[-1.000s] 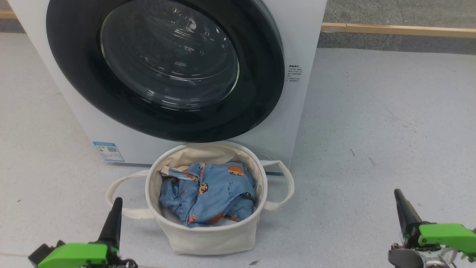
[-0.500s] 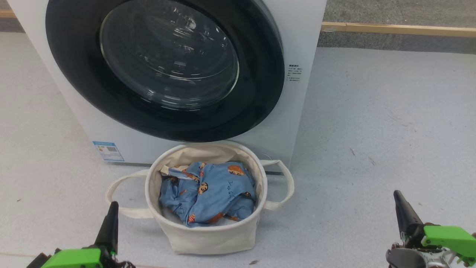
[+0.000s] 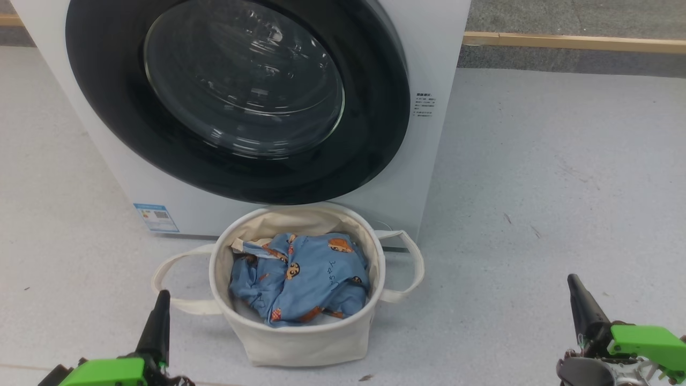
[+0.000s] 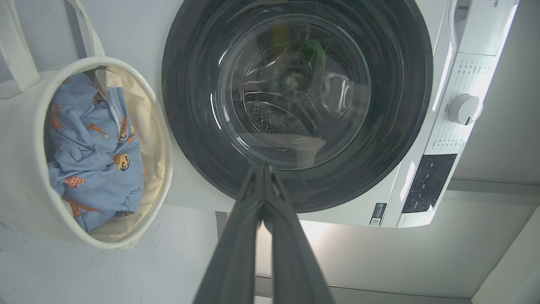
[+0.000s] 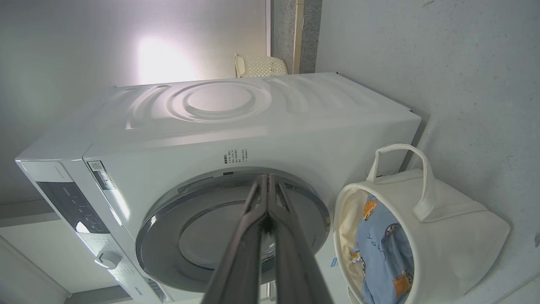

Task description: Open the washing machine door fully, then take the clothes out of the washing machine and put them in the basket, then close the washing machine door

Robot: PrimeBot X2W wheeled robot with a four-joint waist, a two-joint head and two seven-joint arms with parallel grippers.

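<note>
Grey speckled floor [image 3: 536,187] all round, with a wood-coloured skirting strip [image 3: 573,43] along the far wall, upper right on my head cam. Left to right from there:

- left gripper [image 3: 163,295]: lower left, green-housed, two long dark fingers pressed flat together and pointing up-frame. Nothing between them. The tip lines up with the basket's left loop handle [image 3: 161,271]; I can't tell if it touches. On my left wrist cam the closed tip [image 4: 262,169] points at the lower edge of the door glass.
- small blue sticker [image 3: 156,217]: bottom left corner of the machine front.
- big white box-shaped front-loading washing machine [image 3: 439,64]: fills the upper left and centre of the head cam. White round control dial [image 4: 464,109] shows on the left wrist cam.
- large round glossy black door [image 3: 107,123] with a bulging clear glass porthole: sits shut against the machine front, nearly as wide as the machine. I see bare steel drum through the glass.
- round cream canvas basket [image 3: 300,343]: upright on the floor just in front of the machine, under the door's bottom edge, one loop handle out to each side.
- clothes [image 3: 305,279]: soft light-blue fabric with orange-brown cartoon bears, bunched up inside the basket, below its rim.
- small printed text label [image 3: 423,105]: on the machine front, right of the door.
- right gripper [image 3: 572,279]: lower right, well apart from the basket, fingers closed on each other and holding nothing. On my right wrist cam the tip [image 5: 268,177] points at the door's upper rim.
</note>
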